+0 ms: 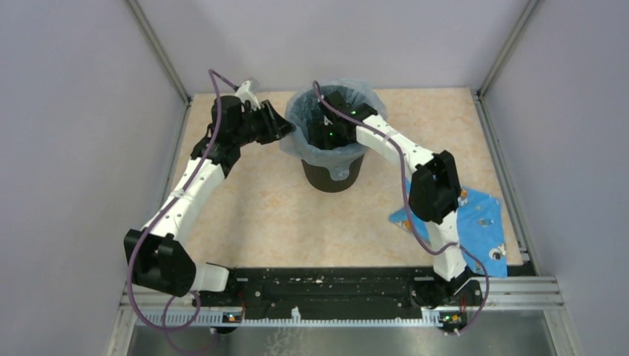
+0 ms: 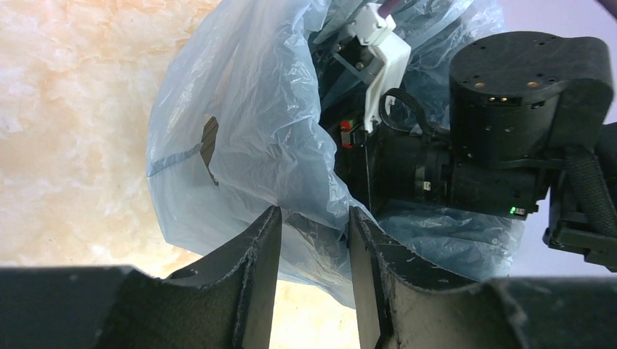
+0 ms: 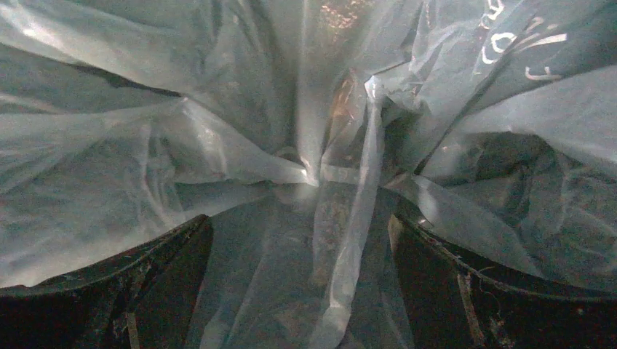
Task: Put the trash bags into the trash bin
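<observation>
We see both jaws apart: right gripper [image 3: 300, 225] inside the trash bin [image 1: 331, 176], left gripper [image 2: 313, 218] straddling the trash bag [image 2: 240, 109] rim.

Bin mouth: the right gripper [image 3: 298, 222] and its wrist reach down inside the trash bin [image 1: 334, 178] and fill most of the opening.
Inside the bin: folds of trash bag [image 3: 182, 138] film crowd round the wide-spread fingers, with a twisted strand between them.
Left rim: the left gripper [image 2: 313, 218] stands just beside it, fingers parted, film at their tips.
Near side: bare table [image 1: 259, 215] between the left arm [image 1: 193, 185] and right arm [image 1: 400, 152].
Right near corner: a blue cloth [image 1: 486, 222] lies flat, partly under the right arm.
Far side: a narrow strip of table before the back wall [image 1: 334, 37].
</observation>
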